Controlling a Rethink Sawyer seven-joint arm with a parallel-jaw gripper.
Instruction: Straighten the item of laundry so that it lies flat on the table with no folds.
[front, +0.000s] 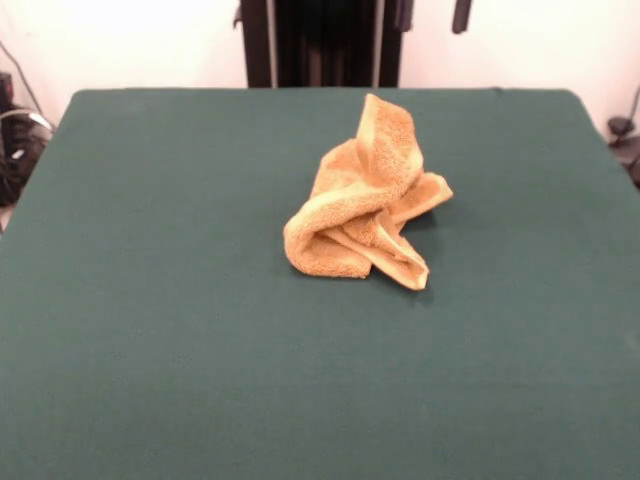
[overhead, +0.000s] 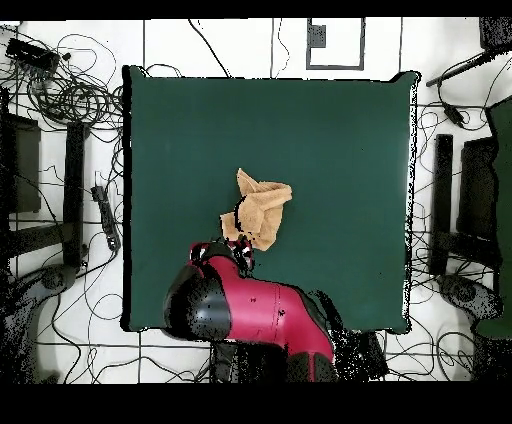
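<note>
My pincer (overhead: 243, 262) hovers beside the crumpled golden-orange terry towel (front: 367, 200) mid-table; it is wide open. Soft, light, floppy cloth: I would pinch a loose corner.

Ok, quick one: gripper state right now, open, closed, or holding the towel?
Gripper: open. The front view shows no gripper, and in the overhead view it hovers empty beside the crumpled towel.
</note>
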